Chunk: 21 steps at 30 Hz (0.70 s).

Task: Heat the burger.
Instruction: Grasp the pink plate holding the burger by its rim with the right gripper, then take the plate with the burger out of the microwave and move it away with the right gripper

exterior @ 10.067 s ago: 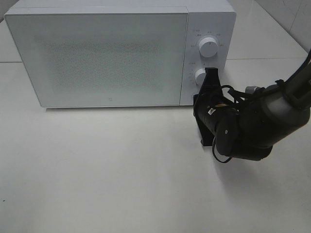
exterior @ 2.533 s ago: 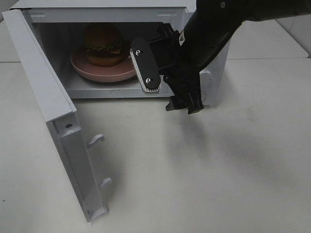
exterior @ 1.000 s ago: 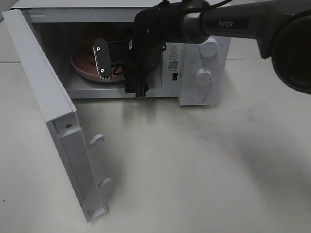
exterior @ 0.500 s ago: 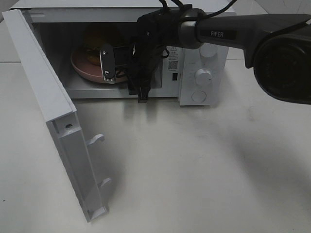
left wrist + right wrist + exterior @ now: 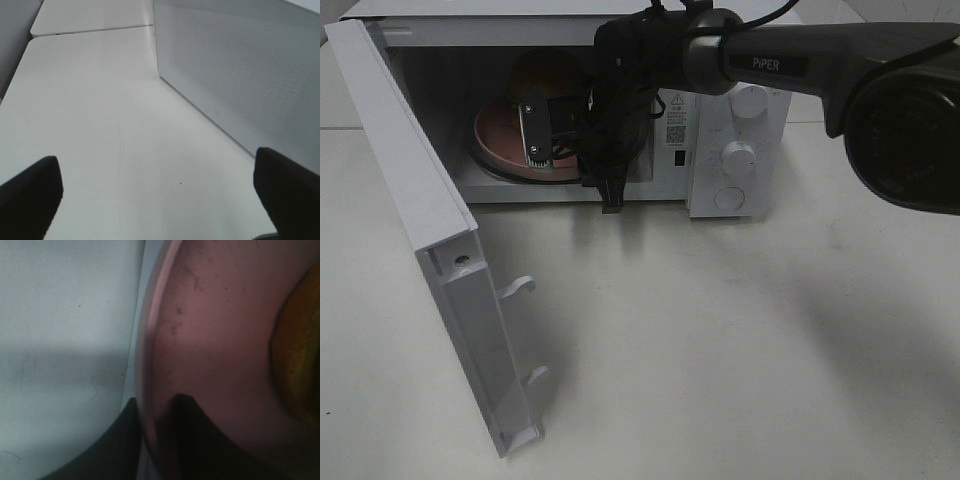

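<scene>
The burger (image 5: 542,72) sits on a round pink plate (image 5: 498,138) inside the open microwave (image 5: 720,190); only its orange-brown bun shows behind my right arm. My right gripper (image 5: 534,135) reaches into the cavity from the right and is shut on the plate's near rim. The right wrist view shows that rim (image 5: 146,365) pinched between the two dark fingers (image 5: 187,440), with the bun (image 5: 300,345) at the edge. The plate looks tipped up toward the camera. My left gripper (image 5: 157,190) stands open over the bare table, holding nothing.
The microwave door (image 5: 420,200) is swung open to the left, with its latch hooks (image 5: 518,288) sticking out. Two knobs (image 5: 750,102) and a button are on the control panel. The door's perforated outer face (image 5: 240,75) stands close beside the left gripper.
My right gripper's jaws have closed from wide onto the plate's rim. The plate has gone from lying flat to tipped up. The left gripper has not moved.
</scene>
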### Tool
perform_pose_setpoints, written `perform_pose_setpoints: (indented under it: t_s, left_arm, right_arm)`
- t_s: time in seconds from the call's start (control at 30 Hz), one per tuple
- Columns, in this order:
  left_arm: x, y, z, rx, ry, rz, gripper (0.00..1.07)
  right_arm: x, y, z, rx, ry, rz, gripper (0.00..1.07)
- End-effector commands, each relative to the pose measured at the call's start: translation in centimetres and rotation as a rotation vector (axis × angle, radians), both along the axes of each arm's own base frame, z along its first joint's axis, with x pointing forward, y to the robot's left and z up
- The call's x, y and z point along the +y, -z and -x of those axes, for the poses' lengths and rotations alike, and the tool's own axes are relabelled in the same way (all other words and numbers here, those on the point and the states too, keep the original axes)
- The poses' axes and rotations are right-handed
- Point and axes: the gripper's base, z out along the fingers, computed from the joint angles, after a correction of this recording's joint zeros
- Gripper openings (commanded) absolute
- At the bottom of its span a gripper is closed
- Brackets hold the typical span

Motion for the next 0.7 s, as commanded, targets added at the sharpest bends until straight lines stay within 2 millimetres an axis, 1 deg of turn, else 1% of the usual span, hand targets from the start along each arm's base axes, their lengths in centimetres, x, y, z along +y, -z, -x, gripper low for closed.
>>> perform_pose_setpoints:
  t_s: [0.03, 0.1, 0.13, 0.2, 0.23, 0.27, 0.3, 0.33, 0.4, 0.5, 0.57, 0.6, 0.63, 0.7]
  left_arm:
    - [-0.1, 0.0, 0.3, -0.021, 0.001, 0.004, 0.98]
    - [-0.1, 0.0, 0.3, -0.021, 0.001, 0.004, 0.98]
    - [-0.1, 0.0, 0.3, -0.021, 0.001, 0.004, 0.98]
    - [-0.1, 0.0, 0.3, -0.021, 0.001, 0.004, 0.98]
    - [-0.1, 0.0, 0.3, -0.021, 0.001, 0.004, 0.98]
    - [-0.1, 0.0, 0.3, -0.021, 0.001, 0.004, 0.98]
    - [-0.1, 0.0, 0.3, -0.021, 0.001, 0.004, 0.98]
    - [-0.1, 0.0, 0.3, -0.021, 0.001, 0.004, 0.98]
    - [-0.1, 0.0, 0.3, -0.021, 0.001, 0.004, 0.98]
    - [-0.1, 0.0, 0.3, -0.021, 0.001, 0.004, 0.98]
    - [-0.1, 0.0, 0.3, -0.021, 0.001, 0.004, 0.98]
    - [-0.1, 0.0, 0.3, -0.021, 0.001, 0.004, 0.98]
    - [-0.1, 0.0, 0.3, -0.021, 0.001, 0.004, 0.98]
    - [-0.1, 0.0, 0.3, -0.021, 0.001, 0.004, 0.98]
  right_arm:
    - [0.3, -0.4, -0.2, -0.038, -0.003, -0.014, 0.0]
    - [0.2, -0.8, 0.0, -0.033, -0.002, -0.01, 0.0]
    - [0.6, -0.9, 0.5, -0.028, -0.023, 0.0, 0.0]
    - [0.6, -1.0, 0.7, -0.028, -0.035, 0.007, 0.0]
    - [0.5, -1.0, 1.3, -0.016, -0.061, 0.022, 0.0]
    - [0.5, -1.0, 1.3, -0.016, -0.061, 0.022, 0.0]
    - [0.3, -1.2, 1.9, -0.008, -0.093, 0.038, 0.0]
    - [0.3, -1.2, 1.9, -0.008, -0.093, 0.038, 0.0]
    - [-0.1, -1.3, 2.5, -0.011, -0.129, 0.057, 0.0]
    - [-0.3, -1.6, 2.7, -0.019, -0.139, 0.057, 0.0]
    - [-0.9, -2.1, 3.7, -0.054, -0.163, 0.045, 0.0]
    - [-0.9, -2.1, 3.7, -0.054, -0.163, 0.045, 0.0]
    - [-1.2, -2.4, 4.3, -0.062, -0.179, 0.049, 0.0]
    - [-1.5, -2.4, 4.6, -0.067, -0.191, 0.053, 0.0]
